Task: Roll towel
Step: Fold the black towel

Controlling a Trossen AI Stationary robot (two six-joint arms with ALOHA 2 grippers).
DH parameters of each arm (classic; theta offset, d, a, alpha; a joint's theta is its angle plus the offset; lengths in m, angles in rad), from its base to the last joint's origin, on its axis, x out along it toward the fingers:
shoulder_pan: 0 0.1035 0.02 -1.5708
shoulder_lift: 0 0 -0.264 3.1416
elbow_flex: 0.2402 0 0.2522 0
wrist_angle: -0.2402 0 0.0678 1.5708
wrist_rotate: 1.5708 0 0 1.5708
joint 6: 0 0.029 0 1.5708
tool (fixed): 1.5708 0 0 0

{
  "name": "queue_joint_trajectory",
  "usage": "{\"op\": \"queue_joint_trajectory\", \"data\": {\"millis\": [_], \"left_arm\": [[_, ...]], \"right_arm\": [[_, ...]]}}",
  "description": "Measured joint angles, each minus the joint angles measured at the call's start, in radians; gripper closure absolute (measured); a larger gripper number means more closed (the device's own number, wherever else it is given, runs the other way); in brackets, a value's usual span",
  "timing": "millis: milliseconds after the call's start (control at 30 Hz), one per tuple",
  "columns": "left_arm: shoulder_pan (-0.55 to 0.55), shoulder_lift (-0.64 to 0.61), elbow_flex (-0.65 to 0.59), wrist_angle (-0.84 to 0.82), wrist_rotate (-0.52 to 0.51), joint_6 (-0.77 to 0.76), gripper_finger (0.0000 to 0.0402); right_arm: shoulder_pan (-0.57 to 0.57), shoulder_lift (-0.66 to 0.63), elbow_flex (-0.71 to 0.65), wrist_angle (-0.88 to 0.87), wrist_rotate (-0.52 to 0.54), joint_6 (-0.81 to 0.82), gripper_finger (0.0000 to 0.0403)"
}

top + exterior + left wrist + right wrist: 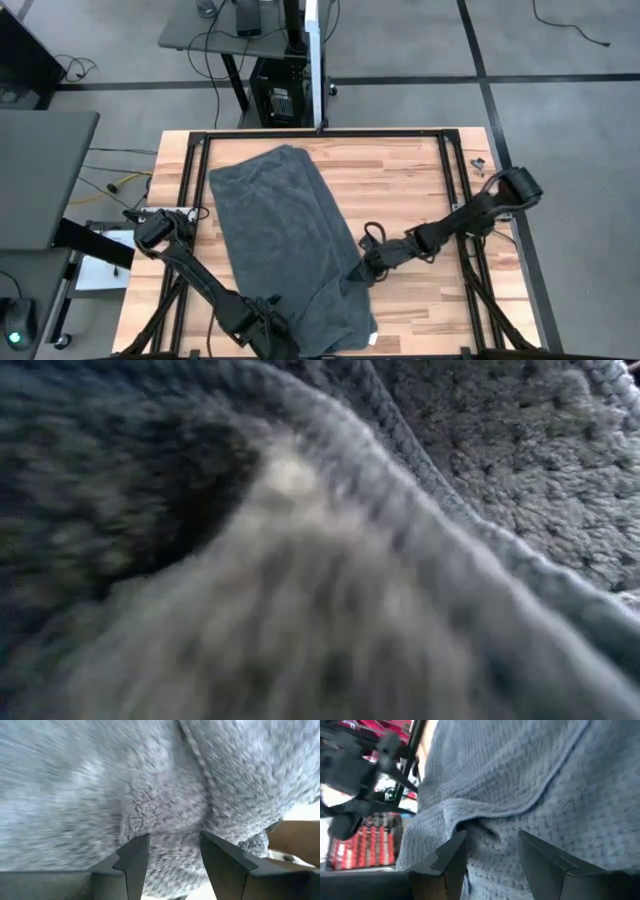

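The dark grey towel (280, 230) lies spread aslant on the wooden table (420, 170), from the far left to the near edge. It fills the low view (400, 510). My left gripper (262, 318) is at the towel's near end, on its left side, part open over the cloth (172, 855). My right gripper (362, 265) is at the towel's right long edge, toward the near end, also part open, at the cloth (490, 852). My left gripper holds its two fingers apart over the towel at the near end's left side. The fingers come steeply down from the table's left side. Whether they have hold of any cloth, one layer or several, I cannot tell. My right gripper holds its two fingers apart at the towel's right edge, at a folded-over hem (470, 827). The fingers come nearly level from the table's right side. The cloth around them lies slack on the table.
A black frame (320, 133) runs around the table top. Bare wood lies to the right of the towel and at the far right. A small dark part (478, 162) lies near the far right corner. A desk leg and cables stand beyond the far edge.
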Motion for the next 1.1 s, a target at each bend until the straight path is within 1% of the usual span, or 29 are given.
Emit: {"op": "queue_joint_trajectory", "data": {"millis": [100, 200, 300, 367, 467, 567, 667, 733, 767, 867, 1000, 1100], "left_arm": [[0.016, -0.046, 0.002, -0.123, -0.064, 0.021, 0.0240], [0.036, -0.067, 0.002, -0.256, -0.137, 0.058, 0.0240], [0.061, -0.064, 0.002, -0.368, -0.168, 0.112, 0.0240], [0.080, -0.054, -0.013, -0.402, -0.170, 0.158, 0.0240], [0.111, -0.045, -0.080, -0.395, -0.169, 0.190, 0.0240], [0.143, -0.045, -0.190, -0.332, -0.169, 0.164, 0.0240], [0.176, -0.044, -0.299, -0.270, -0.154, 0.121, 0.0240], [0.193, -0.052, -0.357, -0.215, -0.134, 0.120, 0.0240], [0.197, -0.054, -0.379, -0.198, -0.127, 0.133, 0.0240], [0.201, -0.059, -0.419, -0.163, -0.120, 0.183, 0.0240], [0.201, -0.059, -0.429, -0.156, -0.130, 0.273, 0.0240], [0.202, -0.059, -0.431, -0.153, -0.143, 0.308, 0.0240]], "right_arm": [[0.016, 0.061, 0.046, 0.052, -0.013, 0.029, 0.0239], [0.001, 0.107, 0.114, 0.070, -0.012, 0.036, 0.0239], [-0.021, 0.149, 0.167, 0.067, -0.011, 0.037, 0.0239], [-0.033, 0.171, 0.192, 0.053, -0.019, 0.046, 0.0239], [-0.038, 0.198, 0.214, 0.039, -0.057, 0.050, 0.0240], [-0.026, 0.208, 0.216, 0.025, -0.074, 0.031, 0.0264], [0.005, 0.205, 0.217, 0.022, -0.077, 0.028, 0.0322], [0.034, 0.205, 0.217, 0.021, -0.078, 0.036, 0.0370], [0.050, 0.205, 0.217, 0.020, -0.078, 0.043, 0.0386], [0.097, 0.205, 0.217, 0.005, -0.078, 0.110, 0.0395], [0.162, 0.205, 0.217, -0.003, -0.072, 0.201, 0.0401], [0.203, 0.193, 0.217, -0.025, -0.047, 0.266, 0.0401]]}}
